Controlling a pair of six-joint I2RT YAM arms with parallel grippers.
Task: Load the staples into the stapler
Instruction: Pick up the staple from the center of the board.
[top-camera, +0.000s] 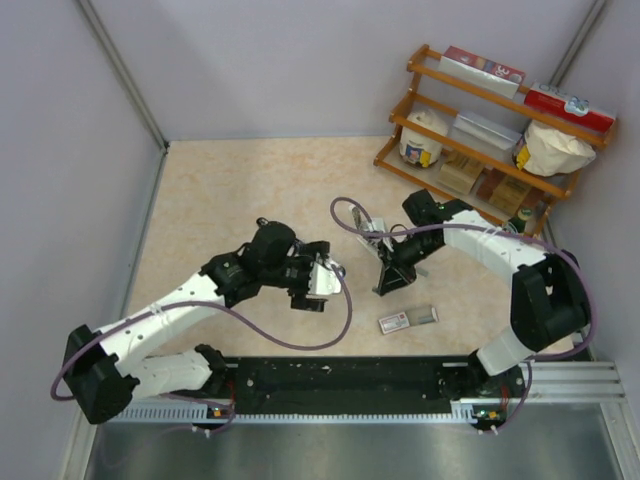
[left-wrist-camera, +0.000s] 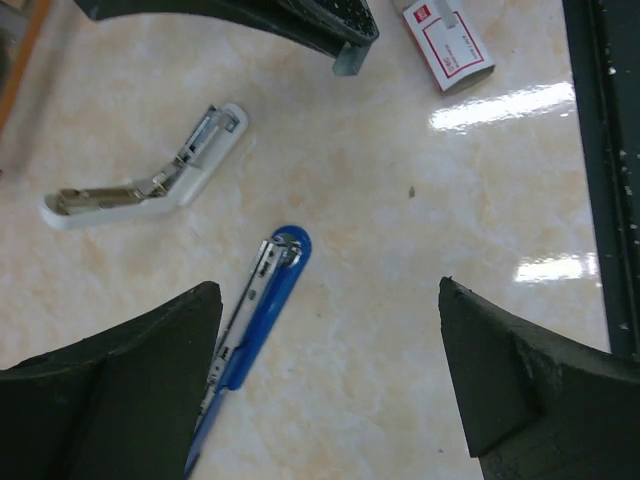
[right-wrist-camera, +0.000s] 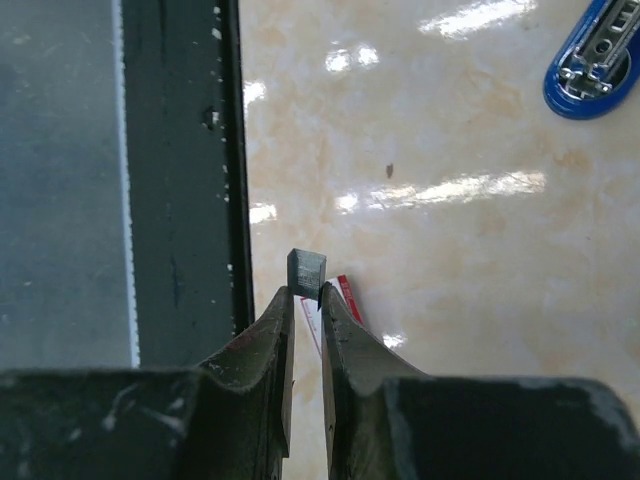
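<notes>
The blue stapler (left-wrist-camera: 262, 305) lies opened flat on the table, its metal channel facing up. Its rear end is hidden behind the left finger of my left gripper (left-wrist-camera: 328, 290), which is open and empty above it. In the top view my left gripper (top-camera: 322, 278) covers the stapler. My right gripper (right-wrist-camera: 307, 292) is shut on a short grey strip of staples (right-wrist-camera: 307, 270), held above the table. It also shows in the top view (top-camera: 384, 287). The strip also shows in the left wrist view (left-wrist-camera: 350, 62). The red-and-white staple box (top-camera: 407, 319) lies near the front rail. The stapler's front end shows in the right wrist view (right-wrist-camera: 592, 58).
A white stapler (left-wrist-camera: 150, 185) lies half open beyond the blue one. A wooden shelf (top-camera: 490, 130) with boxes and bags stands at the back right. The black rail (top-camera: 340, 385) runs along the near edge. A purple cable (top-camera: 340, 215) loops over the table.
</notes>
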